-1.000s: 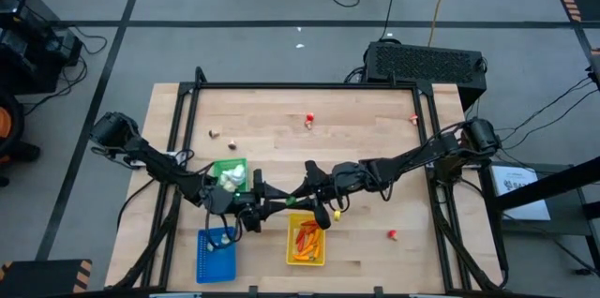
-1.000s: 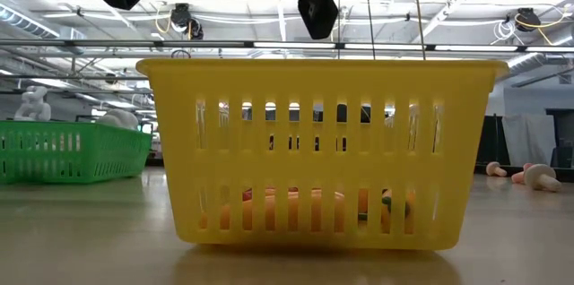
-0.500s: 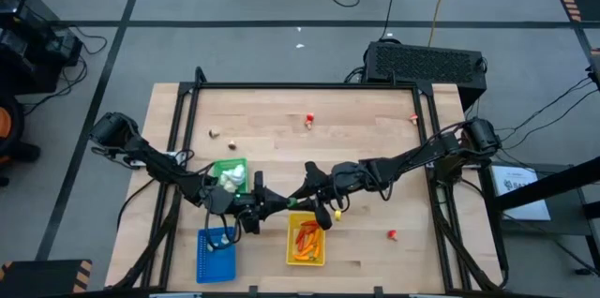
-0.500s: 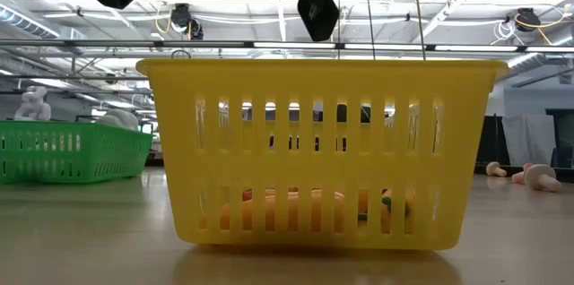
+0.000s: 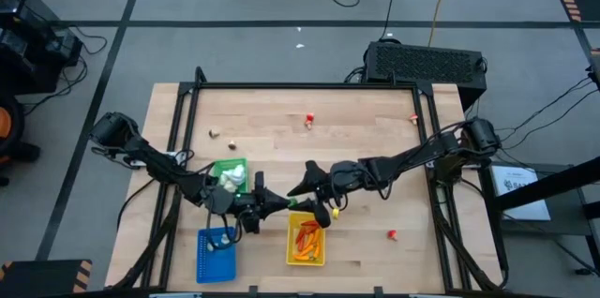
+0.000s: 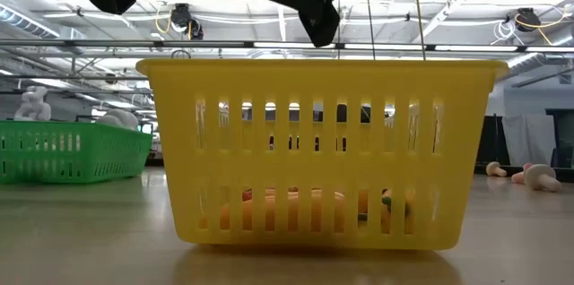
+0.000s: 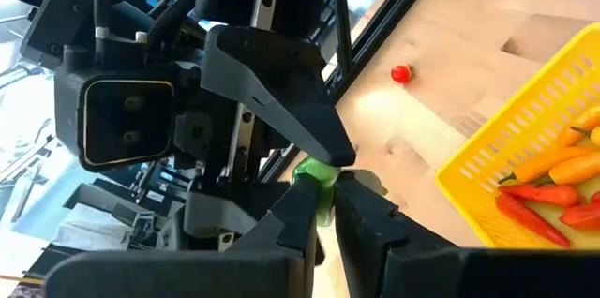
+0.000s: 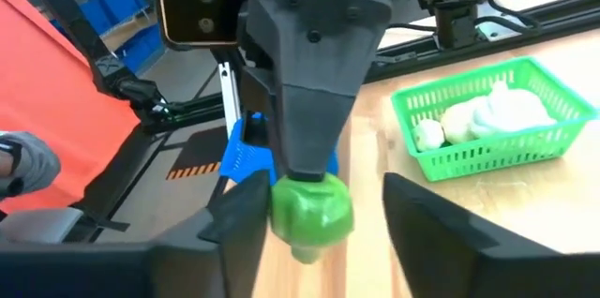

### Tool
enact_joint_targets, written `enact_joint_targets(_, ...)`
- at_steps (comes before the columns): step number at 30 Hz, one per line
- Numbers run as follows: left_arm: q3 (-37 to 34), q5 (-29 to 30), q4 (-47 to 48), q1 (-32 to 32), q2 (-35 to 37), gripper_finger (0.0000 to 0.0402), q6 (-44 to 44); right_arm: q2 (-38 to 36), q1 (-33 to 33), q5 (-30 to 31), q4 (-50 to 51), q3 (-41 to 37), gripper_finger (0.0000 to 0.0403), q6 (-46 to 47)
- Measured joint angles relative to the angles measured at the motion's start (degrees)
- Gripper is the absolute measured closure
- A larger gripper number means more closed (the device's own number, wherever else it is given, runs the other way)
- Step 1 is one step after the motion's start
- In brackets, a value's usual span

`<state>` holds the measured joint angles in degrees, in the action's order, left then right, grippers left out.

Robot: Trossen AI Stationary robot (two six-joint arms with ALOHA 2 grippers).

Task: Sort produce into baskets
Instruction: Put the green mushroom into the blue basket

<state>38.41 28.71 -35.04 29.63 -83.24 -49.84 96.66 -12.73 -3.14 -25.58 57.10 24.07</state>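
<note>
High view: yellow basket [image 5: 307,239] holds carrots [image 5: 306,237], peppers [image 7: 525,220].

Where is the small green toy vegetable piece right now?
The small green toy vegetable piece is off the table, pinched in the left pincer between the two arms, by the far edge of the yellow slotted plastic basket; the open right pincer straddles it.

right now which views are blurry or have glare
Left wrist view: the other arm up close is soft, the yellow basket sharper, a bright glare patch on the table. Low view: gripper parts overhead show as dark silhouettes against ceiling lights. High view: even light.
</note>
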Motion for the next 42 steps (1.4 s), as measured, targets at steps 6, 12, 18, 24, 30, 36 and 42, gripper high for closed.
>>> enact_joint_targets(6,0.0,1.6,0.1,1.0,0.0,0.0364,0.5,-2.0,1.0,-0.3,3.2,0.0,0.0145,-2.3)
enact_joint_targets(12,0.0,3.2,7.7,3.3,0.0,0.0364,11.1,-4.7,1.8,0.0,4.9,0.0,0.0120,-3.8)
enact_joint_targets(18,0.0,7.9,13.5,9.7,1.1,0.0364,23.8,-5.0,1.7,-0.2,5.7,0.0,0.0121,-5.5)
enact_joint_targets(24,5.3,11.5,28.6,20.2,6.0,0.0364,46.5,-5.0,1.8,-0.2,8.6,0.0,0.0124,-5.2)
enact_joint_targets(30,12.2,3.9,51.3,28.8,7.7,0.0364,82.7,-5.0,1.8,-0.2,8.2,0.0,0.0124,-5.8)
enact_joint_targets(36,12.5,-1.3,64.6,31.5,7.7,0.0364,105.0,-5.0,1.5,-0.2,7.9,0.0,0.0124,-5.7)
enact_joint_targets(42,10.9,-12.3,70.8,31.5,7.6,0.0364,117.9,-5.0,0.0,0.0,8.9,0.0,0.0124,-5.3)
